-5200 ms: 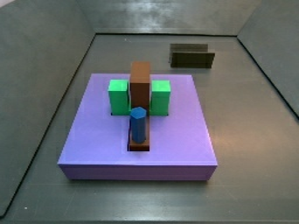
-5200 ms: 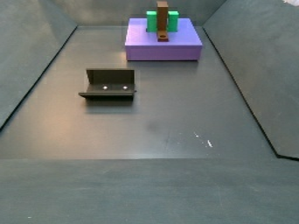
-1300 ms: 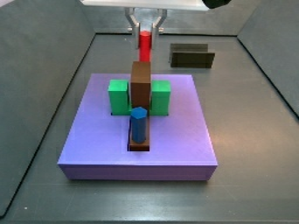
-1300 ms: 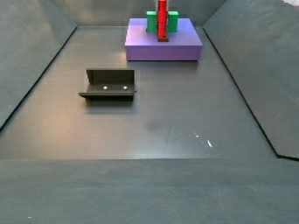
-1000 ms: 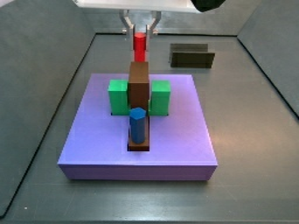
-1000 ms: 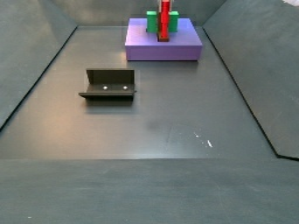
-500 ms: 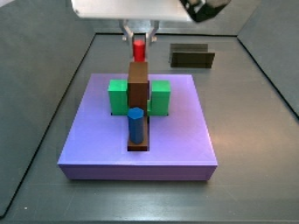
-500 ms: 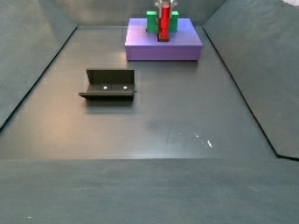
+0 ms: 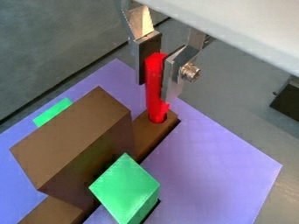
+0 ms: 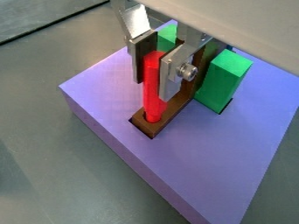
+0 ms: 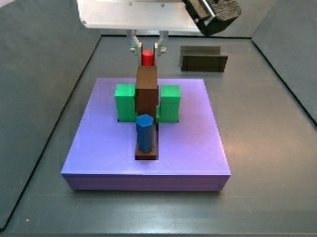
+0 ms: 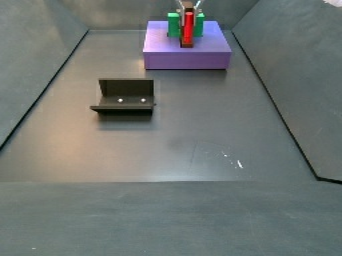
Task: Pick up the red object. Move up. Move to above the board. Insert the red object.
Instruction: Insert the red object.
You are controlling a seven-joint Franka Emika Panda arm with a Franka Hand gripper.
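Note:
The red object (image 10: 152,83) stands upright with my gripper (image 10: 156,63) shut on its upper part. Its lower end sits in the slot at the end of the brown centre piece (image 9: 76,144), as both wrist views show. In a side view the gripper (image 11: 148,44) hangs over the far end of the board (image 11: 192,153), and only the top of the red object (image 11: 148,57) shows behind the brown piece (image 11: 148,88). The other side view shows the red object (image 12: 189,25) on the board (image 12: 187,58) under the gripper (image 12: 189,8).
A blue peg (image 11: 145,131) stands in the near end of the brown piece. Green blocks (image 11: 125,103) (image 11: 171,103) flank its middle. The fixture (image 12: 124,96) stands on the grey floor away from the board. Sloping grey walls enclose the floor.
The gripper has come down with the red object over the last second. The peg's lower end now sits in the brown piece's slot.

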